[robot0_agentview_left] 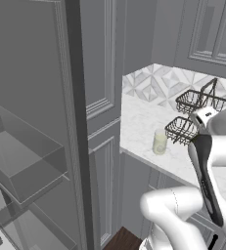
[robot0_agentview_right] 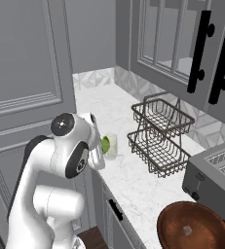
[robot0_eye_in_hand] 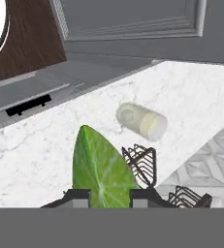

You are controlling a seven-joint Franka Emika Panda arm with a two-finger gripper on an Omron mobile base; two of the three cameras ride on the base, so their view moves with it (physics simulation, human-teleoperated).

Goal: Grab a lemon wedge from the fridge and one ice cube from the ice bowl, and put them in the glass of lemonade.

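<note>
My gripper (robot0_eye_in_hand: 106, 196) is shut on the lemon wedge (robot0_eye_in_hand: 100, 167), a yellow-green slice sticking up between the two fingertips. In the right base view the lemon wedge (robot0_agentview_right: 104, 144) shows as a green bit at the hand, just left of the glass of lemonade (robot0_agentview_right: 112, 146) and about level with it. The glass of lemonade (robot0_agentview_left: 159, 141) stands on the white marble counter (robot0_agentview_left: 139, 122) near its front edge; from the hand it lies ahead and below as the glass of lemonade (robot0_eye_in_hand: 142, 120). The reddish-brown ice bowl (robot0_agentview_right: 194, 226) sits at the near right with an ice cube (robot0_agentview_right: 186, 230) in it. The fridge (robot0_agentview_left: 26, 146) stands open at the left.
A two-tier black wire basket (robot0_agentview_right: 160, 131) stands just right of the glass, also seen as the wire basket (robot0_agentview_left: 197, 114). A grey toaster (robot0_agentview_right: 216, 175) sits behind the bowl. Wall cupboards with black handles (robot0_agentview_right: 201, 53) hang over the counter. The fridge door's dark edge (robot0_agentview_left: 75, 97) rises left of the counter.
</note>
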